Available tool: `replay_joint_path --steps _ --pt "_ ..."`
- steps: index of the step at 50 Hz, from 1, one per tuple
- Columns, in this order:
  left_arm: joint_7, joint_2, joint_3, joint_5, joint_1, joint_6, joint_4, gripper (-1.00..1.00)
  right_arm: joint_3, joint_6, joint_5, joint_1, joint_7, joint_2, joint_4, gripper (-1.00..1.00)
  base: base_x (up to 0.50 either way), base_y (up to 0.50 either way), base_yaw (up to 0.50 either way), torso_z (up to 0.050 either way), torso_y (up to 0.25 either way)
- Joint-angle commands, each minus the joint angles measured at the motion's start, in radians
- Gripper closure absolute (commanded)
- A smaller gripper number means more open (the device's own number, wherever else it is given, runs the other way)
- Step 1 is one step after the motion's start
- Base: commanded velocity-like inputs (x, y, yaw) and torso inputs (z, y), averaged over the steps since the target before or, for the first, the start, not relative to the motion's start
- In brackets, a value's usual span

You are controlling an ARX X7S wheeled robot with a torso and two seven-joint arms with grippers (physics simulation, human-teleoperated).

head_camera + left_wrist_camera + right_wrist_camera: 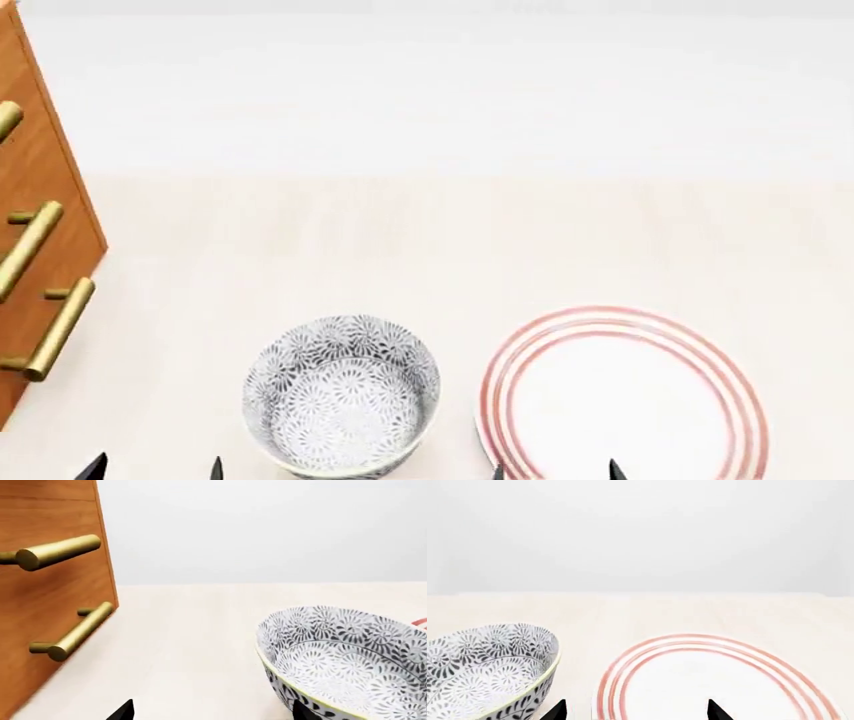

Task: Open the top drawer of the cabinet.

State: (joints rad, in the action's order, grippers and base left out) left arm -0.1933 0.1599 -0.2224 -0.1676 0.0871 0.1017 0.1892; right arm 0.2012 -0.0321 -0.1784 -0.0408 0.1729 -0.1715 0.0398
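A wooden cabinet stands at the table's far left, its top drawer shut. Both grippers, left and right, hover at the near edge, jaws apart and empty, ready to reach. A bowl and plate sit between.

The cabinet stands far left on the table, the bowl just left of the plate.
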Motion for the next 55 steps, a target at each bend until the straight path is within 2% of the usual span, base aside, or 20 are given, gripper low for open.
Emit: replay_joint_path --steps 1,16,26,29,31,35,39,40,44,55 --pt "0.008 -0.006 0.016 0.002 -0.023 -0.044 -0.066 -1.0 -0.009 -0.007 0.008 0.005 -0.011 0.011 -0.008 -1.0 0.0 0.5 0.0 0.0 0.0" --pt "0.0 0.001 0.007 -0.005 -0.018 -0.045 -0.064 -1.0 0.001 -0.007 0.0 0.001 -0.005 0.004 -0.004 -1.0 0.0 0.5 0.0 0.0 0.0" --pt "-0.037 0.002 0.001 0.018 -0.009 -0.062 -0.052 -1.0 0.007 -0.007 -0.006 0.001 0.0 0.0 -0.001 -1.0 0.0 0.01 0.0 0.0 0.0" --pt "-0.054 0.011 -0.021 0.06 -0.002 -0.088 -0.056 -1.0 0.008 -0.012 -0.004 0.003 0.003 -0.002 -0.003 -1.0 0.0 0.0 0.0 0.0 0.0" --pt "-0.101 0.036 -0.086 0.195 0.016 -0.201 -0.09 -1.0 0.01 -0.013 -0.004 0.004 0.005 -0.003 -0.007 -1.0 0.0 0.0 0.0 0.0 0.0" --pt "-0.086 0.064 -0.126 0.245 0.027 -0.206 -0.127 -1.0 0.012 -0.016 -0.005 0.004 0.007 -0.004 -0.005 -1.0 0.0 0.0 0.0 0.0 0.0" --pt "-0.113 0.081 -0.162 0.353 0.088 -0.312 -0.135 -1.0 0.015 -0.015 -0.008 0.003 0.007 -0.006 -0.003 -1.0 0.0 0.0 0.0 0.0 0.0" --pt "-0.129 0.092 -0.201 0.435 0.131 -0.351 -0.11 -1.0 0.016 -0.016 -0.01 0.002 0.006 -0.005 0.002 -1.0 0.0 0.0 0.0 0.0 0.0" --pt "-0.116 0.09 -0.204 0.452 0.182 -0.393 -0.113 -1.0 0.019 -0.017 -0.013 0.004 0.006 -0.007 0.0 -1.0 0.0 0.0 0.0 0.0 0.0" --pt "-0.105 0.089 -0.304 0.627 0.373 -0.501 -0.08 -1.0 0.022 -0.012 -0.027 0.006 0.007 -0.012 -0.004 -1.0 0.0 0.0 0.0 0.0 0.0"
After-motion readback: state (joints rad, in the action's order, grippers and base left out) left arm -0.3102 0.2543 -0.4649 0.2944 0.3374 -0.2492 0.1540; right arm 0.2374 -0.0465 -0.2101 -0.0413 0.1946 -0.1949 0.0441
